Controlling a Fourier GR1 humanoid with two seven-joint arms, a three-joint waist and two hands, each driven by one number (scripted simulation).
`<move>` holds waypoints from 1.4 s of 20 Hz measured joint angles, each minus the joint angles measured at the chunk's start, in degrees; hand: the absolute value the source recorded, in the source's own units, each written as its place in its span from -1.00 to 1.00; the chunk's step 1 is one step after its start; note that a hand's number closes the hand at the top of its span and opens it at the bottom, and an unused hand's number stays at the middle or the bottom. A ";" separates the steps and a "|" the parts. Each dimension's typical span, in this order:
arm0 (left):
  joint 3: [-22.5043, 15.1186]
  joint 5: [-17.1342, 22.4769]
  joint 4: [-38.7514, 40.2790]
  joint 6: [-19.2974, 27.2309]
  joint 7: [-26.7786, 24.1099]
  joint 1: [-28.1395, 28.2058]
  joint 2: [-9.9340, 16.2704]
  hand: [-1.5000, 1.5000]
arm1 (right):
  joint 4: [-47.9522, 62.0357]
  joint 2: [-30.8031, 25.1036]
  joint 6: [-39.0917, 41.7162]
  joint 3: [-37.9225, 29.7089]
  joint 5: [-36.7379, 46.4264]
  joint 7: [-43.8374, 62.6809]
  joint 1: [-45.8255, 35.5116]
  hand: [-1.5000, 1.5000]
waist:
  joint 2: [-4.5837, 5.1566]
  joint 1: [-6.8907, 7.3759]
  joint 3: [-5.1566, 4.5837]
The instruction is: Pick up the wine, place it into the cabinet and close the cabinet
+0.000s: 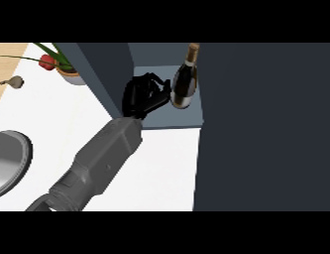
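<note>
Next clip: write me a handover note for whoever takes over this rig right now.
Left robot hand: inside the open cabinet, fingers curled beside the wine bottle; I can't tell whether they grip it.
Right robot hand: not in view.
Wine bottle: upright on the cabinet floor.
Done: wine is in the cabinet.
Left: withdraw the hand and close the cabinet door.

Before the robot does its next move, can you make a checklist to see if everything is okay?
1. Wine bottle inside the cabinet: ok.
2. Bottle standing upright on the shelf: ok.
3. Hand let go of the bottle: cannot tell; its fingers are right beside it.
4. Hand out of the cabinet before the door swings: not ok, it is inside.
5. Cabinet door closed: not ok, it stands open.
6. Potted plant out of the way: ok.
</note>
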 measured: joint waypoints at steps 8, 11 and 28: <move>0.37 0.24 6.23 -0.37 0.55 -1.91 -0.01 1.00 | -1.08 -0.03 0.48 0.84 0.02 0.18 0.66 -1.00 | 0.27 -0.72 -0.01; 0.83 0.47 7.57 -0.60 -0.13 -2.43 -0.01 1.00 | -0.50 0.04 0.65 0.92 -0.22 -0.11 0.32 -1.00 | 0.37 -1.00 -0.02; 2.70 -1.25 8.49 -3.27 -10.06 -2.41 -0.12 -1.00 | -1.80 -0.10 0.16 0.69 0.43 0.47 0.74 -1.00 | 0.82 -0.52 -0.56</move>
